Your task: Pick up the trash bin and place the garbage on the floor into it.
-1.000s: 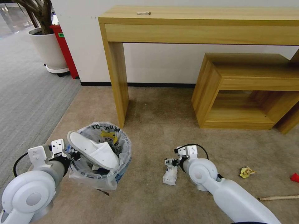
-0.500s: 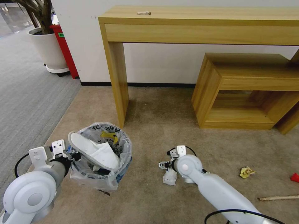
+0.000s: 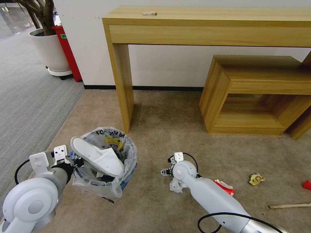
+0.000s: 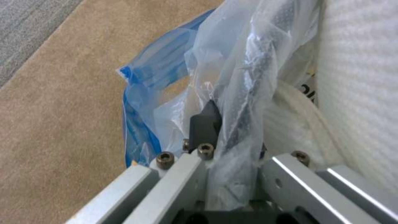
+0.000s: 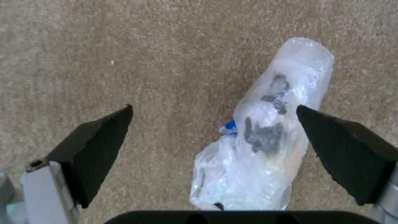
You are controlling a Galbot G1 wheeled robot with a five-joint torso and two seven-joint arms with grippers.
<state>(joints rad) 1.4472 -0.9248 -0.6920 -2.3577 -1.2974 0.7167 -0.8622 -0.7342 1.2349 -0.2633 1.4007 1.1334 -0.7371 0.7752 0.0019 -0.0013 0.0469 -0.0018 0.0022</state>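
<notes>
Bare carpet lies open between the trash bin (image 3: 107, 161) and the crumpled clear bag (image 3: 176, 186), wide enough for an arm to cross. The right claw (image 5: 213, 137) stands spread over that bag with floor (image 3: 168, 129) free on both sides. A white slipper (image 3: 97, 157) spans much of the bin's mouth. Behind, the wooden surface's leg (image 3: 123, 87) and a low wooden shelf (image 3: 256, 94) wall off the back.

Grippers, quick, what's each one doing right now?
Left gripper: shut on the trash bin rim.
Right gripper: open, over a clear plastic wrapper on the floor.
</notes>
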